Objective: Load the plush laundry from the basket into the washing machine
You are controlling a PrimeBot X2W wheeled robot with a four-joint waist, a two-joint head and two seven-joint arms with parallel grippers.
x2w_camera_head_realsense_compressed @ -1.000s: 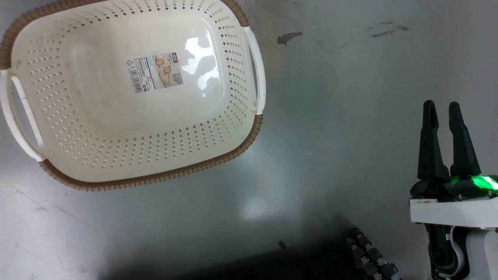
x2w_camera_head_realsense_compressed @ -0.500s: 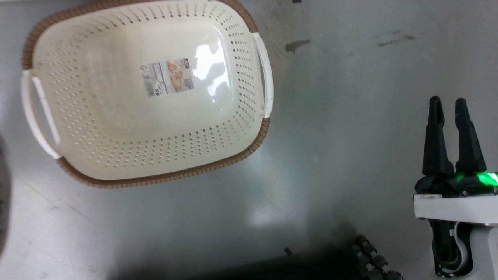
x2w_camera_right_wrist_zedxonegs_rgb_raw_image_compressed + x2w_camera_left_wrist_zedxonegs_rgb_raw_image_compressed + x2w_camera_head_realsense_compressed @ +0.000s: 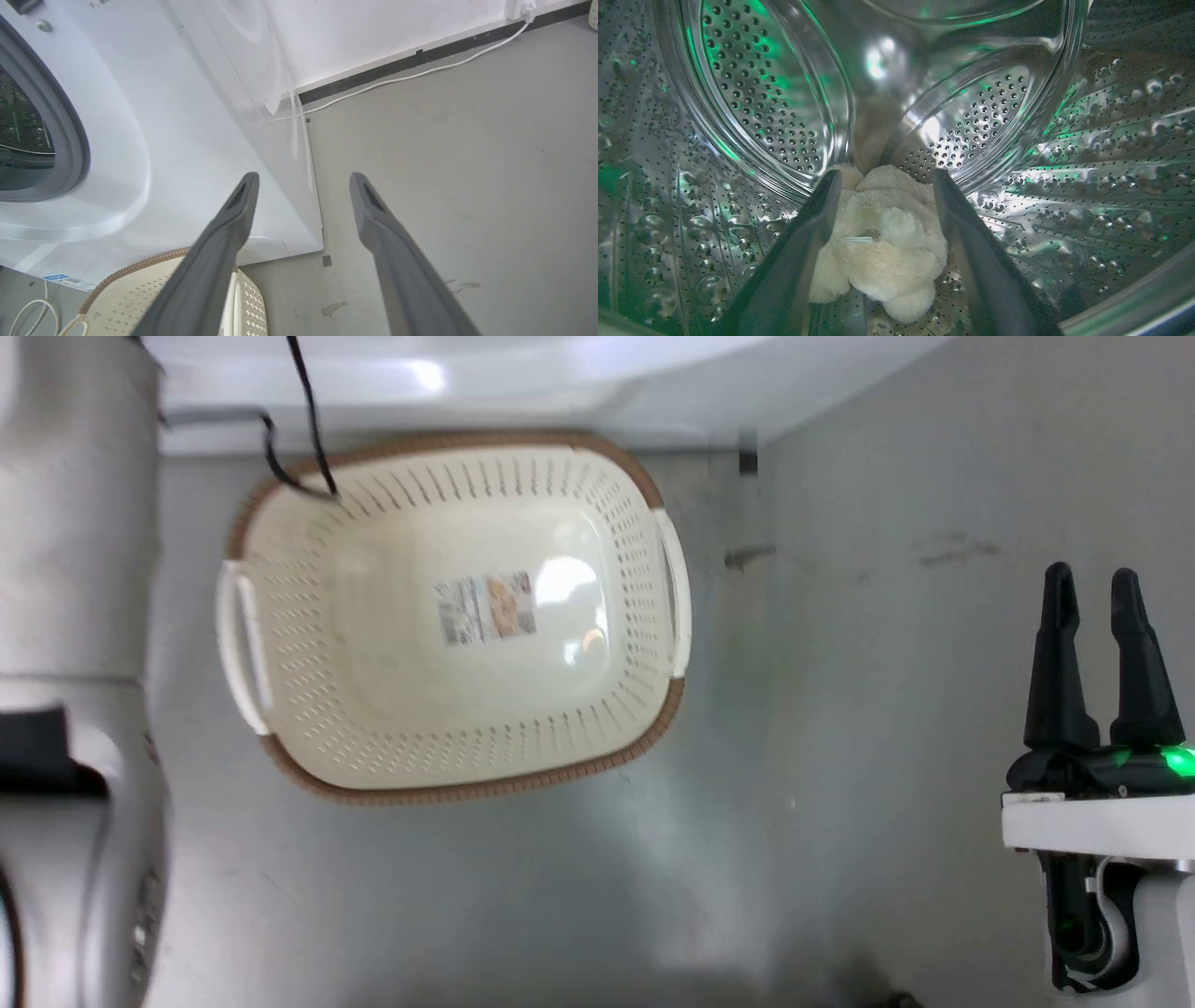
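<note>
Our left gripper (image 3: 886, 173) sits inside the washing machine (image 3: 761, 93), fingers (image 3: 798, 252) spread beside the plush laundry (image 3: 882, 247) on its drum floor (image 3: 1017, 224), apparently let go there. The basket (image 3: 448, 756) before the machine lies empty, so our right gripper (image 3: 1090, 574) waits, spread.

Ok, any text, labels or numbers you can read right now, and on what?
No text is legible.
Label in the basket: blurred, unreadable.
Blue sticker on the washing machine: too small to read.
Tag on the plush laundry: too small to read.

Camera shifted (washing machine (image 3: 448, 378) appears).
</note>
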